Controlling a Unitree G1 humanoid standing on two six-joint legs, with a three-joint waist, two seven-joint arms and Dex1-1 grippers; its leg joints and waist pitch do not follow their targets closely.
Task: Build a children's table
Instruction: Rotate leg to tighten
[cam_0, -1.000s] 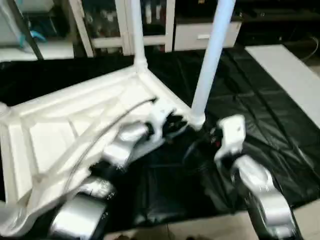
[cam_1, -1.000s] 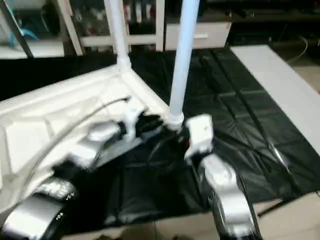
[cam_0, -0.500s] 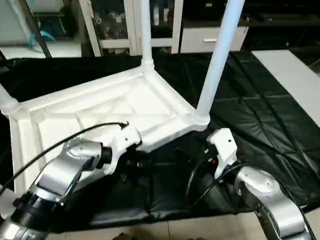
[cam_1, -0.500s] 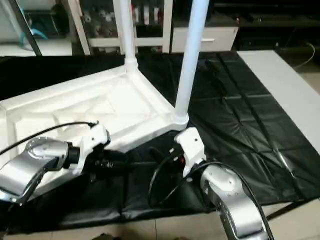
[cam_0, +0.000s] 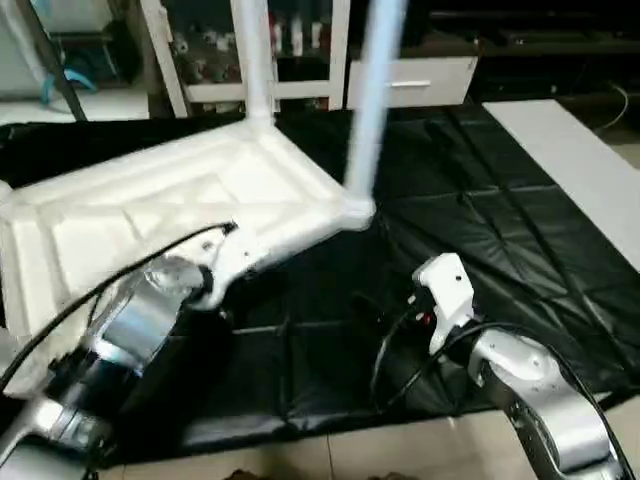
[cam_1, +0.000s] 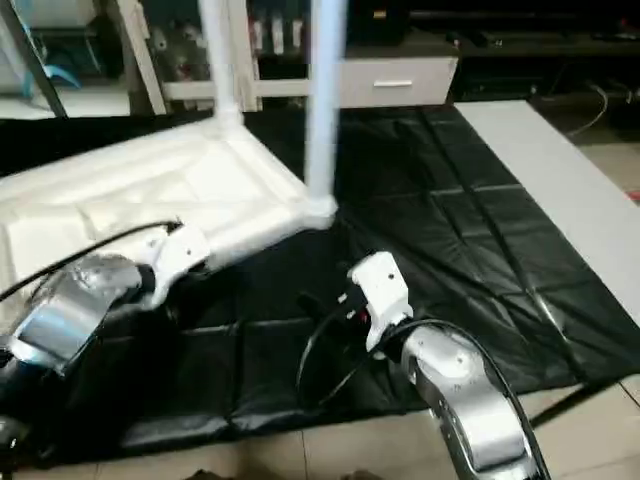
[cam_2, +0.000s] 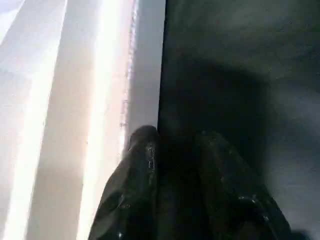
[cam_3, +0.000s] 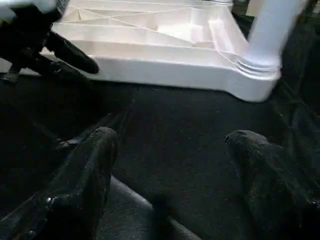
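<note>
While the tabletop (cam_0: 180, 205) lies upside down on the black cover (cam_0: 480, 220), two legs (cam_0: 375, 100) upright in its right-hand sockets, the left gripper (cam_2: 172, 145) sits just beside its near edge, narrowly parted and empty, nearer than the wide-open, empty right gripper (cam_3: 170, 145).

Head pair looks down; wrist views sit low, sharing tabletop (cam_3: 150, 55) edge.

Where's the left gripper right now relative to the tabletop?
In the right wrist view the left gripper sits at the near edge of the upturned tabletop, low over the black cover; the left wrist view shows one finger against that white edge.
</note>
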